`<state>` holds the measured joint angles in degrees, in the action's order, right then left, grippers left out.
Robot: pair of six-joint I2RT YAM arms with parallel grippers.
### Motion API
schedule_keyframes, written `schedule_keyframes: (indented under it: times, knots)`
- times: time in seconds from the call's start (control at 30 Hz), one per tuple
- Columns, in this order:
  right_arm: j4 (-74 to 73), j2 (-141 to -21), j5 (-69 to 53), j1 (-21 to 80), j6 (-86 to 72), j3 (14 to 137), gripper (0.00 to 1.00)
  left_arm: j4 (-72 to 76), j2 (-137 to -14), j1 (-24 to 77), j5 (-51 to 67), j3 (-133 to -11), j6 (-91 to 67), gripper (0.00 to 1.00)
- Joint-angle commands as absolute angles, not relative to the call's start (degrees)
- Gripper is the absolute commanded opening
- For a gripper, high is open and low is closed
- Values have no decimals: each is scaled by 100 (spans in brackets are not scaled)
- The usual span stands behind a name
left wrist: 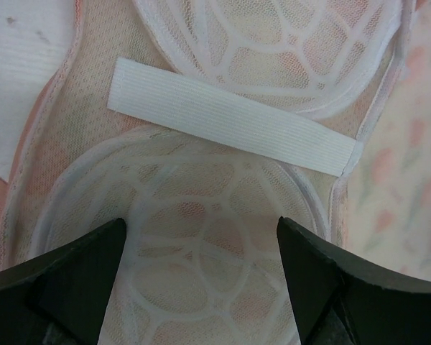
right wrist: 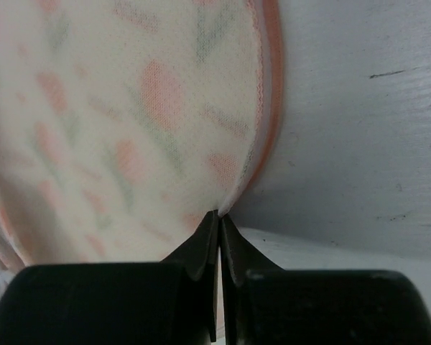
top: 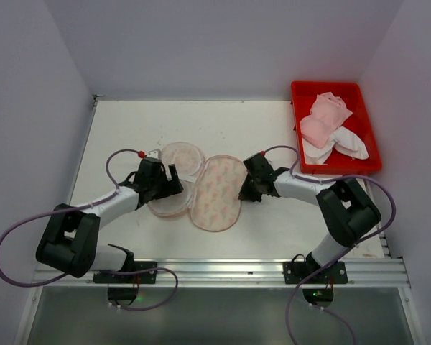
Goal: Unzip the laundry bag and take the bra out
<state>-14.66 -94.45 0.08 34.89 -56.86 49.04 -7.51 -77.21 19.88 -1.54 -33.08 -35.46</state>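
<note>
The laundry bag [top: 217,192] lies open in the middle of the table, its printed cream-peach lid folded out to the right. Its pale round mesh halves [top: 181,159] lie on the left part. My left gripper [top: 174,181] is open over the nearer mesh half [left wrist: 201,237], fingers either side of it, with a white elastic strap [left wrist: 230,115] just beyond. My right gripper [top: 243,194] is shut on the pink-trimmed rim of the printed lid [right wrist: 129,115]. No bra shows inside the bag. A pink and white garment [top: 330,129] lies in the red tray.
The red tray [top: 305,93] stands at the back right corner. White walls close the table at the back and sides. A metal rail [top: 215,272] runs along the near edge by the arm bases.
</note>
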Motion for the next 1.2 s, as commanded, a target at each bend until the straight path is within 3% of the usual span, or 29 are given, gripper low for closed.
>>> schedule_keyframes:
  times: [0.0,0.2,0.3,0.43,0.67,0.93,1.07,1.17]
  knots:
    - [-1546,-9300,105,3489,-5705,4975,0,-449,-8033,1995,745,-3112,-3910,89]
    - [-2565,-8124,1412,3375,-4686,5343,0,-105,-8007,2776,932,-3129,-4586,88]
    - [-3180,-7849,1844,3366,-3878,5835,0,412,-8042,3732,888,-3243,-5086,88]
    - [-3857,-7620,2346,3305,-3086,6546,0,764,-7964,4262,713,-3296,-5615,88]
    - [-4131,-7804,830,3322,-2751,7558,2,414,-7393,4351,414,-3471,-5521,88]
    - [-3683,-8305,-263,3471,-2997,7629,6,-720,-6321,4131,35,-3332,-5159,86]
    - [-3437,-8578,-431,3612,-3102,7585,6,-423,-6205,3386,552,-2594,-5063,81]
    - [-3349,-8727,-518,3735,-3155,7611,5,-272,-6214,2919,730,-2171,-4984,71]
